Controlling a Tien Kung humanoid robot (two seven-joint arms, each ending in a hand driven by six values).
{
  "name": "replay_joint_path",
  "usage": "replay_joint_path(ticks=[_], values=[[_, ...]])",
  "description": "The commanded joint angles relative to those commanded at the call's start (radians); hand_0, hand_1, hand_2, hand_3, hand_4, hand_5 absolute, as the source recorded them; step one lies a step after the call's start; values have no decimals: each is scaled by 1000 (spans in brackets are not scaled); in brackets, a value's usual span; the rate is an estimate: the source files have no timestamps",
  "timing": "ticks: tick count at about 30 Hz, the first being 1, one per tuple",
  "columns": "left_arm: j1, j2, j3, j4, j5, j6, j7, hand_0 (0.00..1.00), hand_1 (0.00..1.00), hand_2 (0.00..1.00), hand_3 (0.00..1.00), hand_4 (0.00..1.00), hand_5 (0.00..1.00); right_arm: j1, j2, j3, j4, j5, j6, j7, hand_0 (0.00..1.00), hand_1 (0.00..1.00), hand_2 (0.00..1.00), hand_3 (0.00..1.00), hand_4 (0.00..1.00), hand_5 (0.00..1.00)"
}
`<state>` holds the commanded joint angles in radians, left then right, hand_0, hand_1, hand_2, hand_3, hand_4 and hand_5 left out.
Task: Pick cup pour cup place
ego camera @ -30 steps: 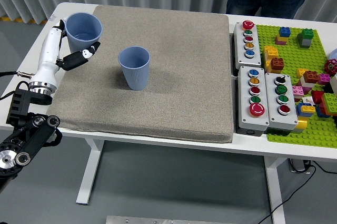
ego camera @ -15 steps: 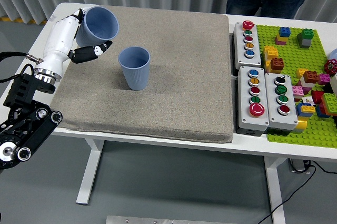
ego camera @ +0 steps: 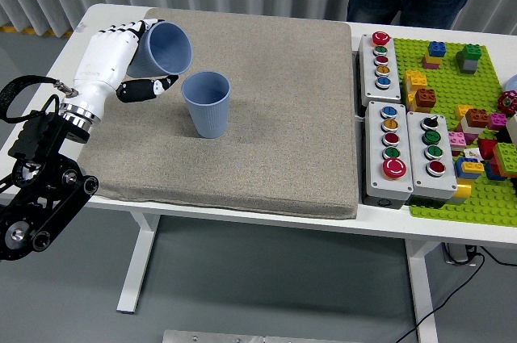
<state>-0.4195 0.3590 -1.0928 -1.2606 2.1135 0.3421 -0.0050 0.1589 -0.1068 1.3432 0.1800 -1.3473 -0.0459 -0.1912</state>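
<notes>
- The left robot hand (ego camera: 121,56) wraps its fingers around a blue cup (ego camera: 166,48), tilting its mouth right so the contents would fall toward the receiving cup (ego camera: 207,103).
- That second cup stands upright on the grey mat (ego camera: 266,109), just beside the held one.
- Both are pale blue, ribbed, tapered; any contents cannot be made out.

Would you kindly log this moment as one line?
left hand: holds tilted cup | target cup: upright on mat | phase: pouring | right arm: unseen
</notes>
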Motion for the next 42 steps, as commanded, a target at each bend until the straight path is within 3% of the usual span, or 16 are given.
replay_joint_path(ticks=[26,42], values=[[-12,41,80,-26,103,19,44,682,629,677,700,635,156,-19,1,7,0,-13,2,-1,695,700,628,621,213,402],[-72,79,148,-28,116,31,67,681,628,676,698,633,158,-7,0,1,0,3,-1,0,695,699,628,622,213,400]])
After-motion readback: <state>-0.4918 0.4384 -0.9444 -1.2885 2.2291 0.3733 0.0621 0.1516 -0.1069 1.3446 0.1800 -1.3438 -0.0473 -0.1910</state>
